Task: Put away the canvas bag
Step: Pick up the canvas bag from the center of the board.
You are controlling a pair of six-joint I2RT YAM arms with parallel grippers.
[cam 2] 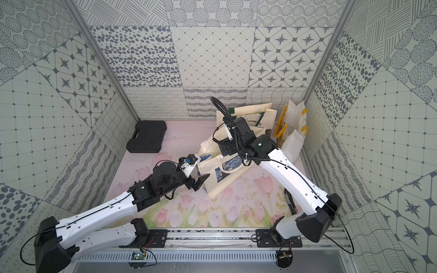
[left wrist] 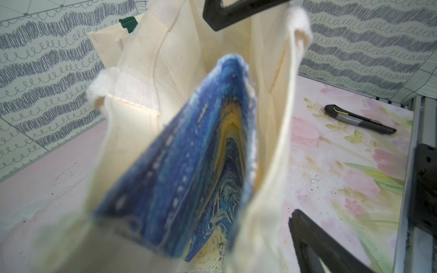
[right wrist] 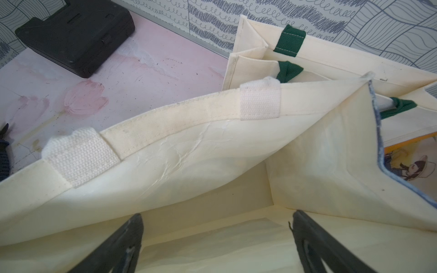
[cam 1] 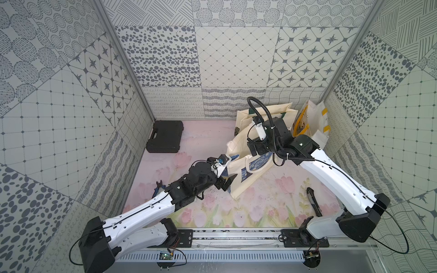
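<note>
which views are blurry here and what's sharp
Left wrist view: the blue print on the canvas bag is blurred, the utility knife beyond it sharp. Right wrist view: the bag's weave and hem are crisp. Both top views: sharp, evenly lit.

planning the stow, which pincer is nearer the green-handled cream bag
Right. The right pincer hangs over the open blue-printed canvas bag, just beside the green-handled cream bag; the left pincer is at the printed bag's opposite end.

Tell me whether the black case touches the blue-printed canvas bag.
Apart. In both top views a wide stretch of bare pink mat separates the black case from the canvas bag.
</note>
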